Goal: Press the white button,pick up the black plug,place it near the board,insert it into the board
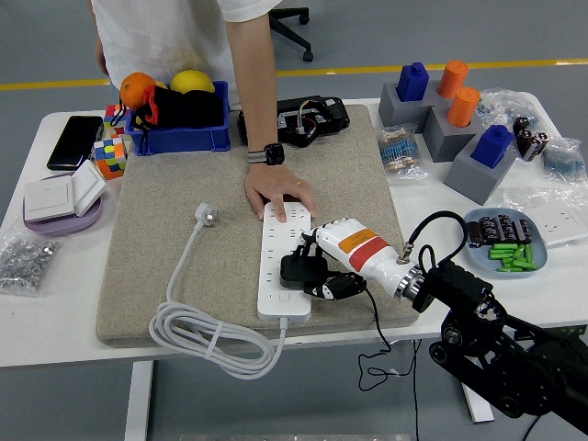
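Note:
A white power strip lies on the grey felt mat, its white cable coiled at the front left. My right hand, white with an orange band, is shut on the black plug, which rests on the strip's near half. The strip's white button sits near its front end, below the plug. A person's hand with a black wristwatch presses down on the strip's far end. My left hand is out of view.
A blue bin with fruit and a black pouch stands at the back left, beside a phone and a colour cube. Grey blocks with blue and orange pegs stand at the back right. A blue dish of small parts lies right.

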Motion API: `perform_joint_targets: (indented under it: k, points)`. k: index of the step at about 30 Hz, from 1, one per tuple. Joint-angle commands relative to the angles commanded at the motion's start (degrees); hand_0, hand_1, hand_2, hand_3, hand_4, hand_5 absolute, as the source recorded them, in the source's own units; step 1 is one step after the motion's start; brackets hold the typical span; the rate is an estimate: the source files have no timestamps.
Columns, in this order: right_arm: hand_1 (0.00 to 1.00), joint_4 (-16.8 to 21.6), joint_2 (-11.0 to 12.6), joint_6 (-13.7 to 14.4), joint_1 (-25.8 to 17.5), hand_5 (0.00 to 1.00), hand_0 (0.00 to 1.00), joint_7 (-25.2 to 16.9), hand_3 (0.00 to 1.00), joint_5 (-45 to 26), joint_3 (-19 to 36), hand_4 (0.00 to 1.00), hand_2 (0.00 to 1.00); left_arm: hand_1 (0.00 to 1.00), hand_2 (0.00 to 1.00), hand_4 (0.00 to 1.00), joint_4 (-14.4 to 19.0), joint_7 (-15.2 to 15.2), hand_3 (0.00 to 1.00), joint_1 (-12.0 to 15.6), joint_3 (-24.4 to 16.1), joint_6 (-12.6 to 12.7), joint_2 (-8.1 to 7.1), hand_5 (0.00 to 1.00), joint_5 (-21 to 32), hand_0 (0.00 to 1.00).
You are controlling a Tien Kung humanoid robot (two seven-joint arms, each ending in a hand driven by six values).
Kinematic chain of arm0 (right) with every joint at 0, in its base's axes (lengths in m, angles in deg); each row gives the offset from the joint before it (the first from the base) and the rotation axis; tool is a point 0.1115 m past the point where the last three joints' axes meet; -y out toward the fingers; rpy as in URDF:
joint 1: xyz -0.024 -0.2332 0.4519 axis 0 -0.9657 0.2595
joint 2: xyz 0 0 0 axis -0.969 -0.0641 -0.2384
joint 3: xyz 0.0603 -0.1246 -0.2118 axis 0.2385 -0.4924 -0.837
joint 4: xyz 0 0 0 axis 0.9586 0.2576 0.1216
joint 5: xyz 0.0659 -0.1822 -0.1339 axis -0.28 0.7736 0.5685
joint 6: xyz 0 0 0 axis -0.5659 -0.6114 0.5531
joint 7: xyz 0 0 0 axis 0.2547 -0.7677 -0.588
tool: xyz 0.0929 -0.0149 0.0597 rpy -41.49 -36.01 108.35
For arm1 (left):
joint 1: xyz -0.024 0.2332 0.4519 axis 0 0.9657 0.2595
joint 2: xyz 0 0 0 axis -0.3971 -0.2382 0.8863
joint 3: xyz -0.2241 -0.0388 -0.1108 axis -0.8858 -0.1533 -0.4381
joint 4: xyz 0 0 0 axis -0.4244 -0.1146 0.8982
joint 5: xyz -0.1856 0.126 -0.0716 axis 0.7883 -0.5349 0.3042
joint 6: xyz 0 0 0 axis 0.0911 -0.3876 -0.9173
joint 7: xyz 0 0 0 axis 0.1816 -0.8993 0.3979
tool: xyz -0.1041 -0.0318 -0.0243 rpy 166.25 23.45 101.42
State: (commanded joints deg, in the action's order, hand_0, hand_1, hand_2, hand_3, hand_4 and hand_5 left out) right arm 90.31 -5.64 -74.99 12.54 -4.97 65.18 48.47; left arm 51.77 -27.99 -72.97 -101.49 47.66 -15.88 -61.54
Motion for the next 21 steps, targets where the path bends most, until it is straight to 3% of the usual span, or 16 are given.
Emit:
perform_joint_targets:
  k: [12,13,18,19,21]
  points:
    - [0.130,-0.03,0.00,-0.16,0.04,0.002,0.205,-0.48,0.557,-1.10,0.75,0.750,0.148,0.496,0.510,0.567,0.00,0.03,0.576,-0.03,-0.13,0.04,0.07,0.285,0.03,0.466]
    - [0.322,-0.03,-0.01,-0.18,0.04,0.002,0.337,-0.63,0.586,-1.30,0.84,0.789,0.324,0.496,0.509,0.567,0.00,0.02,0.578,-0.04,-0.15,0.03,0.07,0.284,-0.03,0.467]
    - [0.322,-0.10,-0.04,-0.41,0.06,0.002,0.337,-0.75,0.586,-1.98,1.10,0.789,0.324,0.496,0.509,0.567,0.00,0.05,0.578,0.01,-0.25,0.05,0.09,0.284,0.05,0.467]
    - [0.416,-0.12,-0.03,-0.51,0.05,0.002,0.371,-0.75,0.593,-2.10,1.11,0.824,0.454,0.496,0.509,0.567,0.00,0.05,0.577,0.02,-0.26,0.05,0.10,0.284,0.07,0.466]
    - [0.416,-0.15,-0.01,-0.69,0.05,0.002,0.371,-0.75,0.593,-2.35,1.08,0.824,0.454,0.496,0.509,0.567,0.00,0.05,0.577,0.02,-0.28,0.04,0.10,0.284,0.04,0.466]
